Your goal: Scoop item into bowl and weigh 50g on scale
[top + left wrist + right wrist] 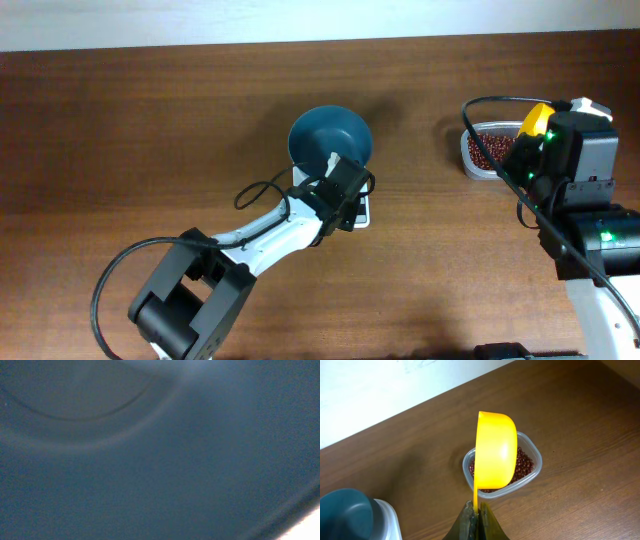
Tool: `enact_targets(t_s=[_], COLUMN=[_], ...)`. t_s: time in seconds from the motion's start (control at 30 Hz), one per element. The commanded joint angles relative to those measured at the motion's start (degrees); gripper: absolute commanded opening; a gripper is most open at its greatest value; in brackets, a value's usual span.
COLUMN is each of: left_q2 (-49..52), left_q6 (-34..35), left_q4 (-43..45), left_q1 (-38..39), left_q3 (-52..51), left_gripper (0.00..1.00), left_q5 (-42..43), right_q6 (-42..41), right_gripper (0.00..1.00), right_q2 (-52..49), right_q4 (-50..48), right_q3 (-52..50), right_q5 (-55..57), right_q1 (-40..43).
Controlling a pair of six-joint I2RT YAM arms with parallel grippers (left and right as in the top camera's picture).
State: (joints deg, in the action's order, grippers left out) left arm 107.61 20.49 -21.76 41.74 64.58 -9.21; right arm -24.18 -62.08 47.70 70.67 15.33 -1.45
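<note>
**bean_counter:** Where does this stand? The right tool [477, 508] is clamped tight on the handle of the yellow scoop [497, 450]. The scoop is tipped up on its edge over the clear tub [536, 458] near the desk's [150, 120] far right corner. The beans [522, 462] are all in that tub as far as I can see. I can't see the scoop's hollow side, so I don't know if it's loaded.

**yam_fan:** The teal bowl [325, 135] looks empty from overhead. It sits on the white scale [361, 212] mid-desk, closer to the far edge than the near one. The left tool [336, 172] is right at the bowl's near rim. It's closed, but its wrist cam is just blue blur, so I can't tell whether it's actually pinching the rim.

**bean_counter:** That's my worry. If it's leaning on the bowl, the scale reads the arm's push along with the beans, and 50g means nothing.

**yam_fan:** The arm also covers the scale's front edge from overhead, so there's no readout to check.

**bean_counter:** The other risk is the carry. The tub and bowl are well apart, and with the scoop held this steeply, beans would roll off onto the desk. It needs levelling first.

**yam_fan:** A full scoop could also overshoot 50g in one dump. I'd trickle them in.
</note>
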Motion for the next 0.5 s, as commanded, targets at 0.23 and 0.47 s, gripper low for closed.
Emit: enact_targets(t_s=[0.23, 0.47], left_q2=[0.8, 0.8], left_q6=[-0.9, -0.9], left_q4=[0.0, -0.1], left_q1=[0.6, 0.6], left_q3=[-0.8, -0.8], left_gripper=[0.0, 0.0], left_q5=[1.5, 2.4], right_q6=[0.2, 0.2], right_gripper=[0.04, 0.04], right_q2=[-0.3, -0.3], right_q4=[-0.2, -0.2], right_q3=[1.4, 1.4], right_q5=[-0.2, -0.2], right_q1=[0.5, 0.5])
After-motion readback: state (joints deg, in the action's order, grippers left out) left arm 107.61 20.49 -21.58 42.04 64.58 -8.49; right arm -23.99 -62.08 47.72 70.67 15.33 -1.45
